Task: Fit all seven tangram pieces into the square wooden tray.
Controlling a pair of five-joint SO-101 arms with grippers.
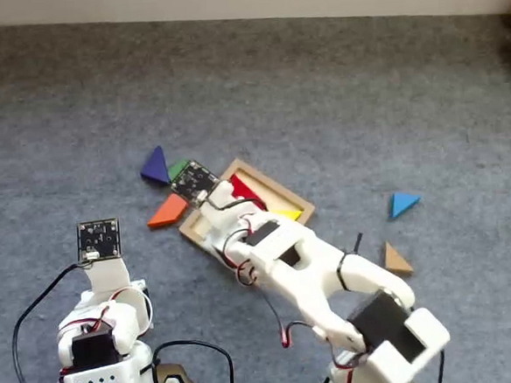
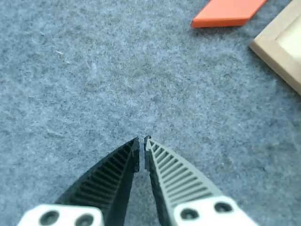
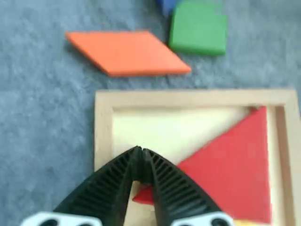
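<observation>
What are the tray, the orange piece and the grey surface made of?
Tray: likely bare pale wood, matte tan with a raised rim. Orange piece: painted wood or perhaps plastic; flat even colour, thick edge. Grey surface: felt or short carpet, visibly fuzzy fibres.

Grey felt-like cloth [image 2: 94, 70] looks fuzzy and matt — the tray [image 3: 188, 98] is pale, smooth bare wood, the red piece [image 3: 235, 174] and orange piece [image 3: 127, 52] smoothly painted.
</observation>
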